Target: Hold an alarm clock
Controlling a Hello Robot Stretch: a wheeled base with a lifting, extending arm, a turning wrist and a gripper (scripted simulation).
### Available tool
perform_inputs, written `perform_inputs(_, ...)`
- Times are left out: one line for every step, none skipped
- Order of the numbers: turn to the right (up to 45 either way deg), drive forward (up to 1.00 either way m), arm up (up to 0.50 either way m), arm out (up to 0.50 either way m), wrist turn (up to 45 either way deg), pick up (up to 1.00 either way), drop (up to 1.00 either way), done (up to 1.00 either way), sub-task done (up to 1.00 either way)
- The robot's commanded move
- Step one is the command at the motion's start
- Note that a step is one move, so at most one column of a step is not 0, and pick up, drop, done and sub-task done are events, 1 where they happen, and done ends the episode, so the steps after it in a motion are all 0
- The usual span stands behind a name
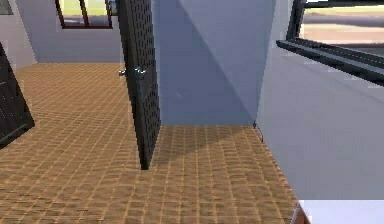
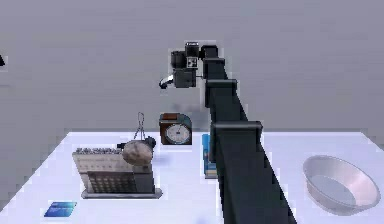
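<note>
Status check: our jaws hang against bare wall (image 2: 80,60) holding nothing, and how they're set we can't tell. The alarm clock (image 2: 176,130) stands on the worktop (image 2: 290,150) well below them, just left of a blue book (image 2: 207,155). We'd lower slowly, centring on it, avoiding that book.

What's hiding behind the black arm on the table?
A blue thing peeks out left of the arm; the rest is covered, so I can't tell what it is.
</note>
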Motion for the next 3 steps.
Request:
perform_inputs(0.0, 0.0, -0.16, 0.0, 0.0, 0.0, 0.0, 0.0, 0.0)
perform_inputs(0.0, 0.0, 0.0, 0.0, 0.0, 1.0, 0.0, 0.0, 0.0)
perform_inputs(0.0, 0.0, 0.1, 0.0, 0.0, 0.0, 0.0, 0.0, 0.0)
